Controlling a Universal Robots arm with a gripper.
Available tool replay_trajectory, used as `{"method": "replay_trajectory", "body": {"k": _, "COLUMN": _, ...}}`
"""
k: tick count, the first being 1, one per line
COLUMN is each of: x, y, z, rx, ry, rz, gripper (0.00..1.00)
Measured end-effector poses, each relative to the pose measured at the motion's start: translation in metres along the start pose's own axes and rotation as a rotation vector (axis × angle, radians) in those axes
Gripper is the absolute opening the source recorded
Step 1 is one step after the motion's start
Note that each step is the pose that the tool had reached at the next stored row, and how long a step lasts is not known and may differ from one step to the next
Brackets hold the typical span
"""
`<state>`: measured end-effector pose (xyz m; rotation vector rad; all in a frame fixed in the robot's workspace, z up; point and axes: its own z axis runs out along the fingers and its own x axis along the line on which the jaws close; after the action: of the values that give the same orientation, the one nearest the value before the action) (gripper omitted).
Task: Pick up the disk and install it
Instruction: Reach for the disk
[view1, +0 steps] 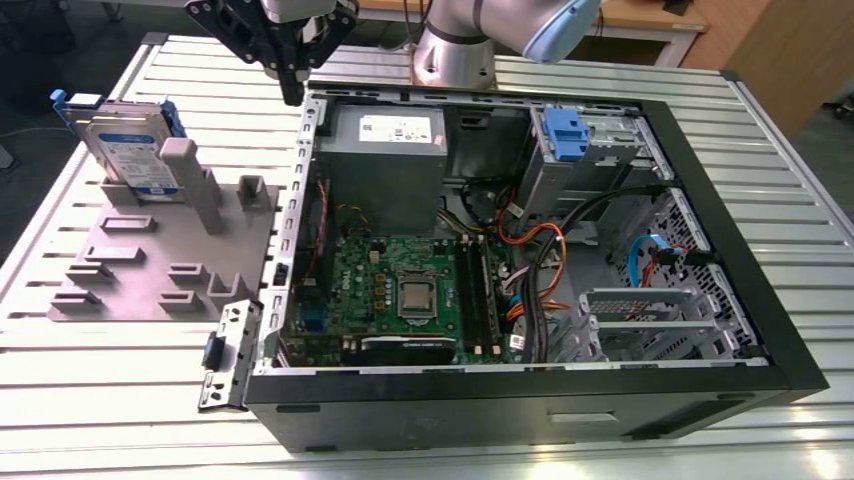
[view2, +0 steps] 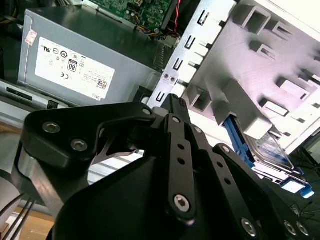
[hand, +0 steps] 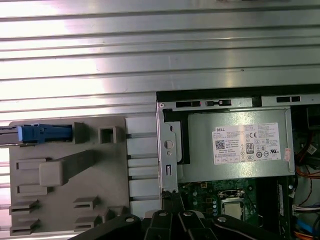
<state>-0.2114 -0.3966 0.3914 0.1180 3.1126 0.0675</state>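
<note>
The disk is a silver drive with a white-and-blue label and a blue frame. It stands on edge in a slot of the grey fixture plate at the exterior view's left. Both wrist views also catch it: its blue edge and its blue frame. My black gripper hangs above the wall of the open computer case that faces the fixture, between the disk and the power supply. Its fingertips are together with nothing held, and they also show over that wall. The gripper is clear of the disk.
The case lies open on a slatted metal table. Inside are a grey power supply box, a motherboard, loose cables and a metal drive cage with a blue tab. Upright grey posts rise from the fixture.
</note>
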Motion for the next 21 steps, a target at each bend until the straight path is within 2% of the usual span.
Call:
{"method": "replay_trajectory", "body": {"k": 5, "x": 0.0025, "y": -0.0002, "z": -0.0001, "rx": 0.0000, "ry": 0.0000, "rz": 0.000, "gripper": 0.11}}
{"method": "replay_trajectory", "body": {"k": 21, "x": 0.0233, "y": -0.0004, "z": -0.0003, "rx": -0.0001, "ry": -0.0002, "rz": 0.000, "gripper": 0.11}}
